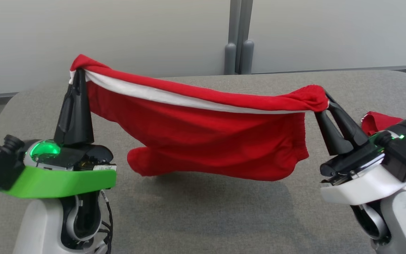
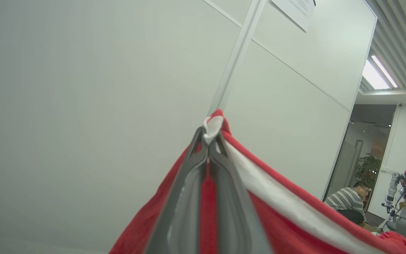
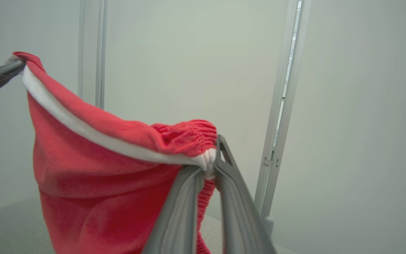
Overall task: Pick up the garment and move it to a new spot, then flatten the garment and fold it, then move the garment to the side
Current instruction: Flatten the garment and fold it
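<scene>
Above the grey worktop [image 1: 203, 218], your red garment [image 1: 203, 141] hangs in the air, stretched out like washing on a line. Your left fingers [image 1: 76, 95] are pressed together on one end of its white-edged top. Your right fingers [image 1: 344, 123] pinch the other end, where the cloth is bunched up. The bottom of the garment droops low over the worktop; I cannot tell if it touches. So the picking up looks done, and I think you are in the carrying part. You have yet to lay it down, smooth it flat, fold it and move it aside. Another red cloth [image 1: 375, 121] lies by your right arm.
</scene>
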Motion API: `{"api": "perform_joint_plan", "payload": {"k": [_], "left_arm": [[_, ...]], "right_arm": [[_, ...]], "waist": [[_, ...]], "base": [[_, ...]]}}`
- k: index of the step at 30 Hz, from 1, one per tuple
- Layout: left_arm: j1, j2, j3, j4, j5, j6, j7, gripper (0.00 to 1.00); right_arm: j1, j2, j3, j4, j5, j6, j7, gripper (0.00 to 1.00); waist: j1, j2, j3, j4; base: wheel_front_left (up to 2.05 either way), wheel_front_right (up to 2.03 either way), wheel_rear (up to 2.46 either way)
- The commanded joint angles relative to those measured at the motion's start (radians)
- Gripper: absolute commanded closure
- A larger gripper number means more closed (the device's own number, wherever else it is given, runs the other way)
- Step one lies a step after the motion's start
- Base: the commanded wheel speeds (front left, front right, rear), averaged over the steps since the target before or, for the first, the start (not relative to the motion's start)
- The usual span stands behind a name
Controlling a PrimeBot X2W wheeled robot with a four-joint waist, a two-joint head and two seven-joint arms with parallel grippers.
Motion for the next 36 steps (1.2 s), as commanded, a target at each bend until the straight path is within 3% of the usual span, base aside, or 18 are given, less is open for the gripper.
{"api": "perform_joint_plan", "payload": {"k": [1, 8, 13, 19, 23, 27, 31, 36], "left_arm": [[0.005, 0.012, 0.001, -0.026, 0.010, 0.007, 0.009, 1.00], [-0.049, 0.047, -0.008, -0.245, 0.023, 0.055, 0.119, 1.00], [-0.142, 0.070, 0.011, -0.183, -0.003, 0.068, 0.187, 1.00], [-0.382, 0.115, 0.030, 0.060, 0.007, 0.040, 0.217, 1.00], [-0.635, 0.147, 0.038, 0.227, 0.071, 0.028, 0.177, 1.00], [-0.804, 0.124, 0.039, 0.335, 0.092, 0.021, 0.107, 1.00], [-0.791, 0.098, 0.013, 0.395, 0.082, 0.006, 0.079, 1.00], [-0.607, 0.049, -0.034, 0.505, 0.060, -0.013, 0.025, 1.00]], "right_arm": [[0.015, -0.008, -0.010, -0.027, -0.005, 0.000, 0.011, 1.00], [0.047, -0.032, -0.087, -0.270, -0.011, 0.000, 0.143, 1.00], [-0.025, -0.010, -0.064, -0.275, 0.057, 0.000, 0.214, 1.00], [-0.341, -0.019, 0.027, -0.022, 0.121, 0.000, 0.251, 1.00], [-0.624, 0.014, 0.067, 0.230, 0.097, 0.000, 0.196, 1.00], [-0.807, 0.064, 0.059, 0.463, 0.045, 0.000, 0.126, 1.00], [-0.836, 0.094, 0.060, 0.611, 0.032, 0.000, 0.091, 1.00], [-0.761, 0.098, 0.100, 0.813, 0.093, 0.000, 0.077, 1.00]], "waist": [[0.0000, 0.0060, -0.010, -0.013], [0.0000, 0.0060, 0.012, -0.036], [0.0000, 0.0060, 0.098, -0.053], [0.0000, 0.0060, 0.226, -0.064], [0.0000, 0.0060, 0.280, -0.059], [0.0000, 0.0060, 0.311, -0.034], [0.0000, 0.0060, 0.326, -0.003], [0.0000, 0.0060, 0.354, 0.040]], "base": [[0.00, 0.00, 0.00], [0.00, 0.00, 0.00], [0.00, 0.00, 0.00], [0.00, 0.00, 0.00], [0.00, 0.00, 0.00], [0.00, 0.00, 0.00], [0.00, 0.00, 0.00], [0.00, 0.00, 0.00]]}}
